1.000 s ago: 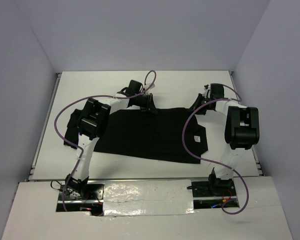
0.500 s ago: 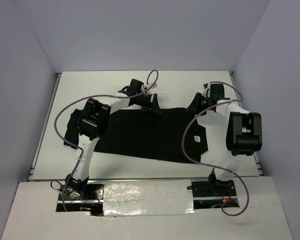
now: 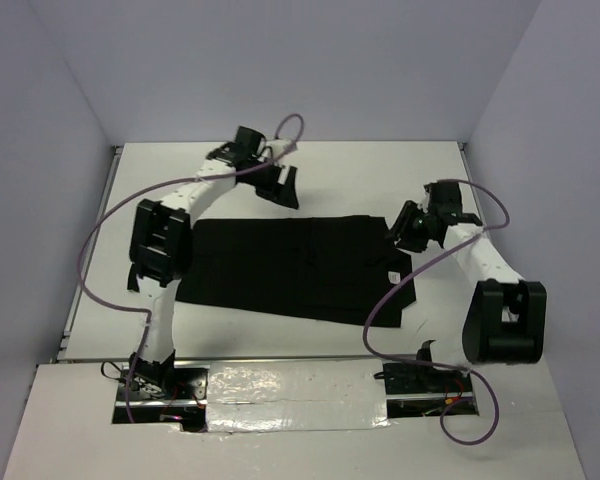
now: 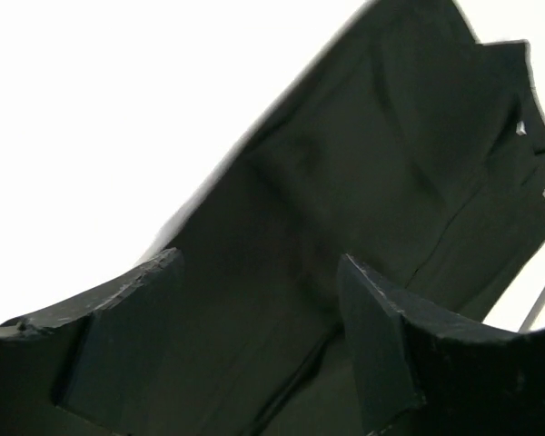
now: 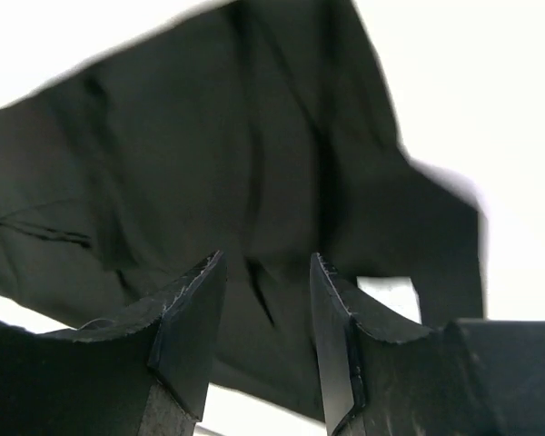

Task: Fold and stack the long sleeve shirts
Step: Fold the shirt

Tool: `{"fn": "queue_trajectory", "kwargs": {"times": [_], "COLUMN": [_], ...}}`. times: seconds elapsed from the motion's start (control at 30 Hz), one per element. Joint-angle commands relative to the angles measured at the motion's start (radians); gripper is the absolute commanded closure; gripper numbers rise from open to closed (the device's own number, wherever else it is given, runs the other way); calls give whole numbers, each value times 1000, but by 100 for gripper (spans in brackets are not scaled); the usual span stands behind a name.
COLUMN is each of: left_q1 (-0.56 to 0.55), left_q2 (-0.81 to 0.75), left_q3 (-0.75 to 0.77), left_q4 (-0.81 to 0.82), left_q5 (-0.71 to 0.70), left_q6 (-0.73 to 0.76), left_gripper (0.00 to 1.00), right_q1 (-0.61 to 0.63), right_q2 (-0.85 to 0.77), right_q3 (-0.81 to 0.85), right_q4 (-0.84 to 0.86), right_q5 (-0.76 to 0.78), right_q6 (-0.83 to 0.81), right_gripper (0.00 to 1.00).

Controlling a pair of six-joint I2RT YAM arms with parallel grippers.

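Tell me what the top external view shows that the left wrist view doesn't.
Only top external: the whole shirt flat on the table, and the right end effector near its far right corner. Only left wrist: the left end effector open, nothing between its fingers. Both: the black shirt and its small white tag.

No words or numbers can be read. The black shirt (image 3: 280,270) has a small white tag (image 3: 392,277), but it is too tiny to read.

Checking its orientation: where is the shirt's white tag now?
Top view: the white tag lies at the right end of the black shirt, on the near side of the right gripper.
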Motion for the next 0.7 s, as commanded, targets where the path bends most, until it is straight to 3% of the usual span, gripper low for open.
{"fn": "queue_trajectory", "kwargs": {"times": [0.0, 0.1, 0.23, 0.37, 0.47, 0.67], "left_q1": [171, 334, 553, 668, 687, 676], "left_q2": [-155, -207, -230, -202, -163, -131], "left_q3": [3, -37, -107, -150, -144, -149], "left_q4": [-165, -200, -236, -229, -257, -285], "left_q5": [-53, -70, -207, -253, -205, -140], "left_q6": [141, 191, 305, 398, 446, 478], "left_gripper": [18, 18, 17, 15, 7, 18], "right_q1": [-25, -28, -30, -28, -28, -27], "right_q2": [-143, -241, -349, -406, -448, -495], "right_q3": [-50, -101, -193, -256, -317, -376], "right_q4": [-134, -204, -258, -352, -375, -390], "right_q5": [109, 172, 146, 148, 131, 128], "right_q6": [76, 111, 157, 213, 233, 245], "right_gripper": [50, 49, 51, 54, 55, 56]}}
